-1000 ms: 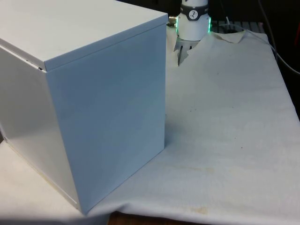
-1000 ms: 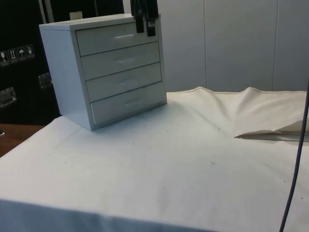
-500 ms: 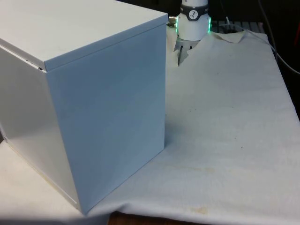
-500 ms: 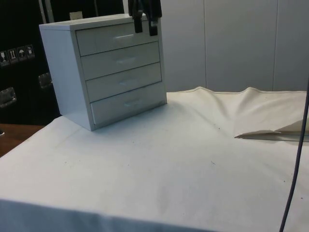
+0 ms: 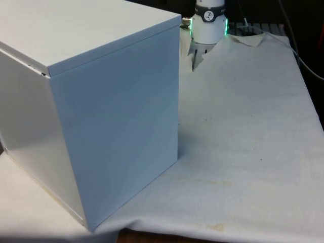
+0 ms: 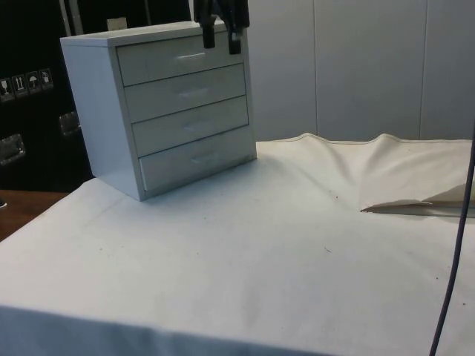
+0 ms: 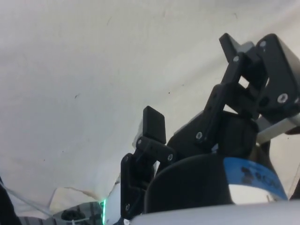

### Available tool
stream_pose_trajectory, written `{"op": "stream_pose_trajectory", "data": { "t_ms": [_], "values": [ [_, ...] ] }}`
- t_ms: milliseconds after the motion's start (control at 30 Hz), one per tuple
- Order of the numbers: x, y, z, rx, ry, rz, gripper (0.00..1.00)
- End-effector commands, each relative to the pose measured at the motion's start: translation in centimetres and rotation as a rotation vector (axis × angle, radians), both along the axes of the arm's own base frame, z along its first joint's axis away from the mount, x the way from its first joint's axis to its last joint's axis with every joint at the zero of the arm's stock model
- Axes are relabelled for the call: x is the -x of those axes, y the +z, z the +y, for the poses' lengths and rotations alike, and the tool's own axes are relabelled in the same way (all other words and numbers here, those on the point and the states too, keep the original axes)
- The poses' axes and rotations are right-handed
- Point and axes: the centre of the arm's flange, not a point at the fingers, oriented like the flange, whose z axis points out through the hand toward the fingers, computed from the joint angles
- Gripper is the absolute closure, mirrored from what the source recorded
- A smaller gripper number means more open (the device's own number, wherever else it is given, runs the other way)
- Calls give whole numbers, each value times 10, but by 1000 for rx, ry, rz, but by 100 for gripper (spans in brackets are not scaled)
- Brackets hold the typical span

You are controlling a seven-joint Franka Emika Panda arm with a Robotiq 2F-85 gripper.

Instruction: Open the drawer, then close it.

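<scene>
All four drawers of the chest look shut. The gripper hangs by the top drawer, fingers wide apart, holding nothing. Opening looks not yet done.

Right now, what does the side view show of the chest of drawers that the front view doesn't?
The side view shows the chest of drawers from its face: four drawer fronts, all flush and shut, each with a small handle. The gripper hangs open by the top drawer, near the chest's upper corner and not gripping its handle.

The front view shows the chest's plain side panel and top, and the bare white cloth on the front view's right.

Both show the white chest standing on the cloth.
</scene>
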Motion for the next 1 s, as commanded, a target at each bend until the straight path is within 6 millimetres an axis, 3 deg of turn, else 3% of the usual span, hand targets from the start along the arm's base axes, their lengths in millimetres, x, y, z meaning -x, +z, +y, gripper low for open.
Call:
{"op": "stream_pose_trajectory", "data": {
  "t_ms": [0, 967],
  "values": [
    [-1, 0, -2, 16, 14, -21, 0],
    [-6, -4, -14, 118, 97, -108, 0]
  ]
}}
